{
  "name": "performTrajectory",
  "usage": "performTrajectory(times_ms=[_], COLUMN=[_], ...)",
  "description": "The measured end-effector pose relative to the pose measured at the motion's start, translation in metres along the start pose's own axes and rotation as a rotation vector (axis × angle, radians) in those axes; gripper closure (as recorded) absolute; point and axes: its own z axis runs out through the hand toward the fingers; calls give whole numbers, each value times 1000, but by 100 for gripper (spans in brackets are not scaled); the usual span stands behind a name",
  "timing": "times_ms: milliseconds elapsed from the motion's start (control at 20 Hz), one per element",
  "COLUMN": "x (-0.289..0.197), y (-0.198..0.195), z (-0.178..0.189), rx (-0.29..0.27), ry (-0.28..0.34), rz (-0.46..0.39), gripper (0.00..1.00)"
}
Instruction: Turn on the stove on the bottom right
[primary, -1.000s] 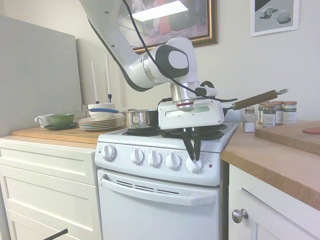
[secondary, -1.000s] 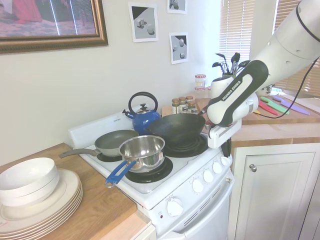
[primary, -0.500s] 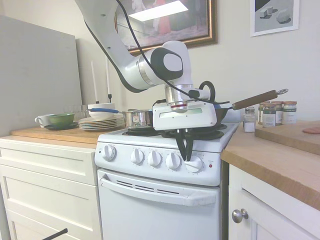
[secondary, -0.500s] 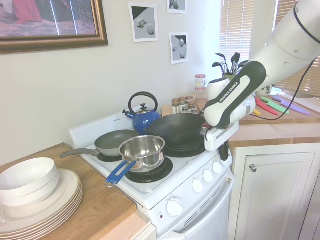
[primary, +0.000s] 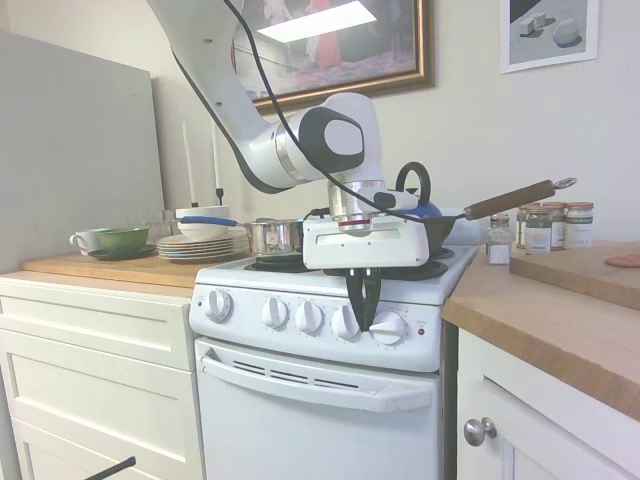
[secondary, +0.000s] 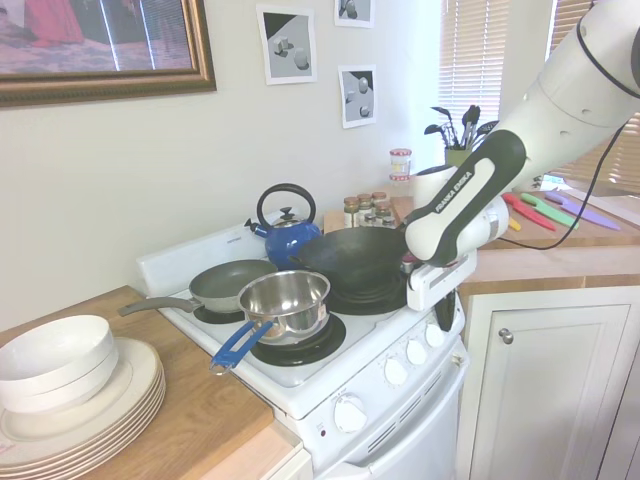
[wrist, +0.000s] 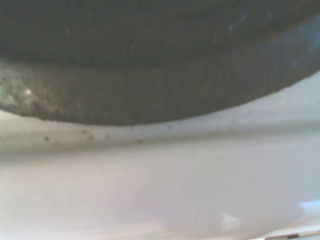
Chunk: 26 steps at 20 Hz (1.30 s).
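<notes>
Five knobs are lined up across the front panel of the stove (primary: 330, 330), and the gripper (primary: 363, 318) has been slid left off the far-right knob (primary: 389, 327) w/in the last sec; it's now parked btwn that knob and the one beside it (primary: 345, 322). Fingers look pinched together on nothing, so the end knob has been let go, prob already turned, tho that can't be confirmed: dial marks are too small to read. The red light (primary: 421, 332) can't be judged lit or not. Wrist view is just blur: dark burner drip pan, white stove top.
</notes>
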Motion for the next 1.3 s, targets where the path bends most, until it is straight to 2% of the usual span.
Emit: performTrajectory(times_ms=[450, 1300], x=[1, 4], y=[3, 10], z=[3, 17], rx=[8, -11], ry=[-10, -30], rz=[12, 14], gripper=[100, 100])
